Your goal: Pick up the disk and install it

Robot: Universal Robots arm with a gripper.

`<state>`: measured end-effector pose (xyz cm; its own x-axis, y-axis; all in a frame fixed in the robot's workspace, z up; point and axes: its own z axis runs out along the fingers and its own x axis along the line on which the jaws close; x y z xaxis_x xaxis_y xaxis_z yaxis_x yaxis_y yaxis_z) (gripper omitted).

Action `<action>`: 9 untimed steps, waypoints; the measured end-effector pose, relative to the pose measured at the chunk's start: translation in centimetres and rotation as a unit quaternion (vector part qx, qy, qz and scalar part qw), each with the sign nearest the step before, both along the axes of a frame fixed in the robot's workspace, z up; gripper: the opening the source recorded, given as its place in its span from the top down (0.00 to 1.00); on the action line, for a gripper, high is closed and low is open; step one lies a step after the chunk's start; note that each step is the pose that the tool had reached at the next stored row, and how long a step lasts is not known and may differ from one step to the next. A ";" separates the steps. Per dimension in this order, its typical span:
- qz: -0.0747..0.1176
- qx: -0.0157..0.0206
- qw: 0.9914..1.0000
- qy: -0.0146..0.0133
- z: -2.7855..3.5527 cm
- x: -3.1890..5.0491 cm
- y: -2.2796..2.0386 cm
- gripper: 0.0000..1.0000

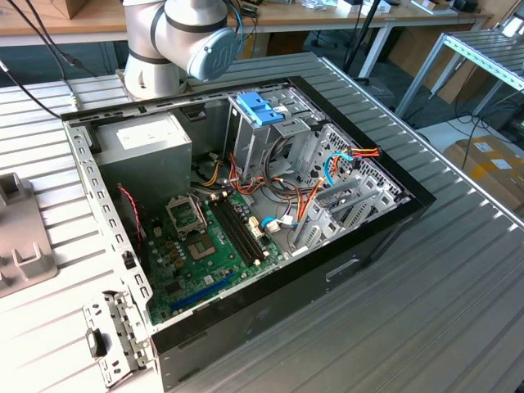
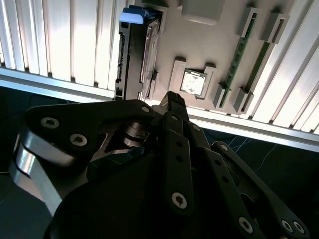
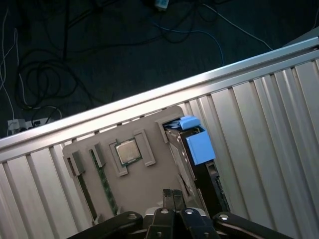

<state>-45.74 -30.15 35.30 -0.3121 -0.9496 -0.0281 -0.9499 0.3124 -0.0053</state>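
Note:
The disk (image 3: 199, 149) stands on its edge in a slot of a grey holder tray (image 3: 149, 186), with its bright blue end tab uppermost in the picture. In the second wrist view the disk (image 2: 135, 55) is a dark slab with the blue tab at its far end. My gripper (image 3: 172, 195) hangs above the tray, beside the disk's near end and apart from it. Its fingertips (image 2: 174, 102) lie together, shut, with nothing between them.
The tray also holds a processor chip (image 3: 127, 151) and memory sticks (image 2: 238, 55), and sits on a ribbed aluminium table (image 3: 269, 129). In the exterior view the open computer case (image 1: 246, 205) holds a pale blue latch (image 1: 260, 106) and a grey power-supply box (image 1: 151, 143). The tray (image 1: 20, 246) is at that view's left.

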 end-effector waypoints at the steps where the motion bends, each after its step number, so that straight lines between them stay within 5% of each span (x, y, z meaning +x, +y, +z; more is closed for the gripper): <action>1: 0.003 0.000 1.000 0.000 0.00 0.00 0.00 0.89; 9: 0.024 0.000 1.000 0.000 -0.01 0.00 0.00 0.89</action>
